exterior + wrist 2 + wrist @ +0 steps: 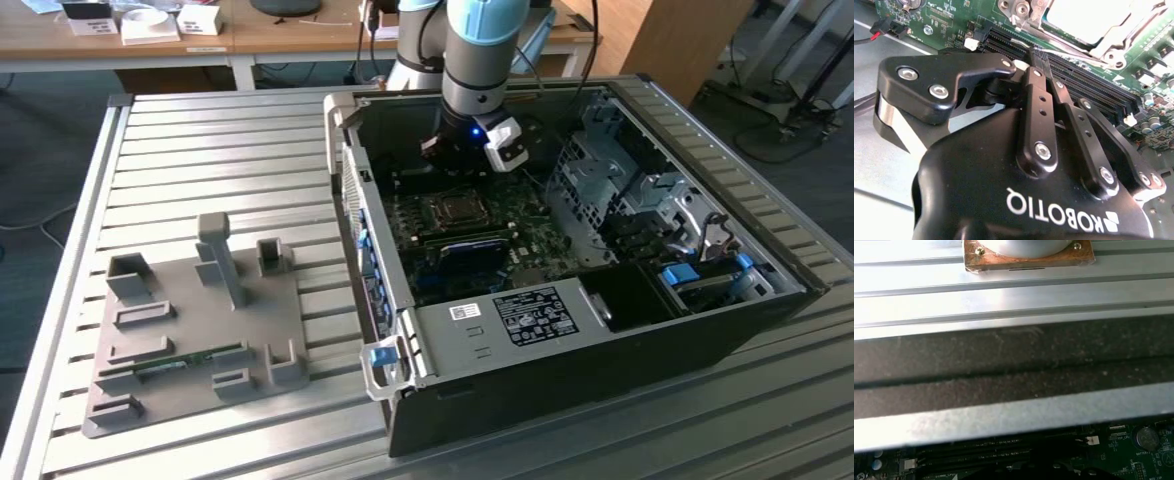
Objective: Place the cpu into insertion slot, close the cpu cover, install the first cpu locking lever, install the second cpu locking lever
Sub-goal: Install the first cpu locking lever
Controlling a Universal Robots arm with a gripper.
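ribbed aluminium slats form the table (214, 150) under everything, with wooden desks behind it in the exterior view. nearest in that view, toward its left, a grey plastic fixture plate (187, 320) with upright posts and slots holds a narrow green circuit strip (174, 363). beside it, toward the exterior view's right, a black desktop computer case (574, 270) lies on its side with the panel off, its green motherboard (467, 240) exposed. on that board the cpu (455, 209), a small flat square chip with a dull grey top, sits in its socket, framed by the cpu cover (455, 196), a square silvery metal frame, which appears to lie down around it. just beyond, the grey and light-blue robot arm (481, 50) reaches down into the case, and its black gripper (461, 150) hangs just above the board, close to the socket's far side.

the second wrist view adds what the exterior view hides: the black two-finger gripper (1035, 57) has its fingers (1040, 85) pressed together with nothing between them, the tips over black memory slots (1089, 80), with the chip's pale top (1094, 17) and the metal frame (1114, 42) just past them.

the first wrist view looks along the case's dark wall (1014, 365) to the table slats (1004, 290) and a copper-coloured square base plate (1029, 257) beyond.
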